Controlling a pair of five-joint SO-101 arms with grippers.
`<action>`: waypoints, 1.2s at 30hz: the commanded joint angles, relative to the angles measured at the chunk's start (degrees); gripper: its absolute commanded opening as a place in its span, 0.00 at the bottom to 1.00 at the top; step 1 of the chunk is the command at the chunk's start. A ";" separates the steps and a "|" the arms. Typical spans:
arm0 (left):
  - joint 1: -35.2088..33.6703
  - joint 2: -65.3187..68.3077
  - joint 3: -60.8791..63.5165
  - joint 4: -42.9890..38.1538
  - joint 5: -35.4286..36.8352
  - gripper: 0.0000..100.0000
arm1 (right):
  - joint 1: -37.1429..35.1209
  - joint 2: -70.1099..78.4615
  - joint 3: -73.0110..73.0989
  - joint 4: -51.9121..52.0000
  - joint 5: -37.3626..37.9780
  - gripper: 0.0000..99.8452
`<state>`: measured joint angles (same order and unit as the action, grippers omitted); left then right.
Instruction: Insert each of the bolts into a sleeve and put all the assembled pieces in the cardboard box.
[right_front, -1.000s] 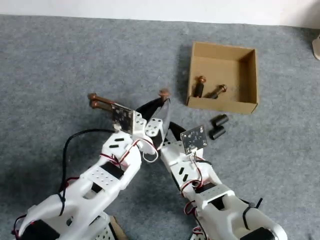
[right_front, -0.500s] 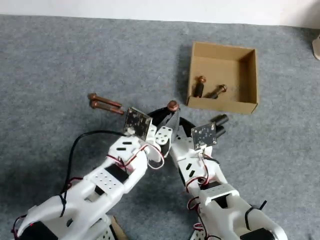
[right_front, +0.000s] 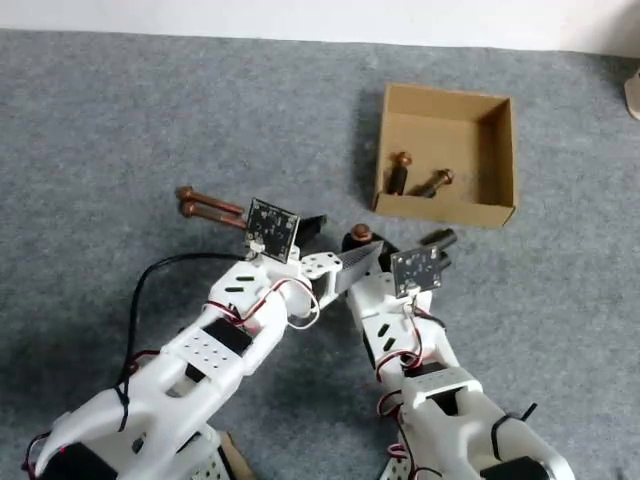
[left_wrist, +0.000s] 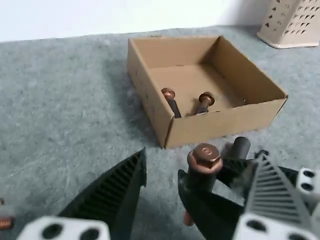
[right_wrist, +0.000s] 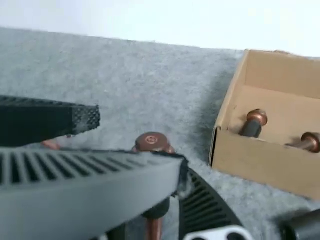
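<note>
Right claw (right_wrist: 160, 200) grips sleeved bolt (left_wrist: 203, 159); left claw (right_front: 343, 240) spread.

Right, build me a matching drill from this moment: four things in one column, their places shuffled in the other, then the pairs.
1. Two bare copper bolts
2. Copper bolt seated in a black sleeve
3. Loose black cylindrical sleeve
4. Two sleeved copper bolts

A. Inside the brown cardboard box
B. Gripped in the right end effector
C. On the grey carpet, across the left arm from the box
D. On the carpet just outside the box wall nearest the arms

Pairs: 1-C, 2-B, 3-D, 4-A
</note>
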<state>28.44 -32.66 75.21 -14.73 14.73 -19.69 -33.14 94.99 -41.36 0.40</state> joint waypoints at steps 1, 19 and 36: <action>-3.12 -0.84 -1.71 0.09 -0.88 0.27 | 3.82 -1.54 6.37 -1.89 0.00 0.00; -13.23 -0.84 -1.10 0.35 -1.32 0.13 | 19.30 -1.89 -20.53 40.57 -13.10 0.00; -13.23 -0.84 -0.40 0.09 -1.32 0.13 | 19.12 -0.75 -40.92 41.27 1.14 0.00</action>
<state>15.96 -32.48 75.21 -14.64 14.64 -0.79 -33.14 60.00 -0.13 -1.54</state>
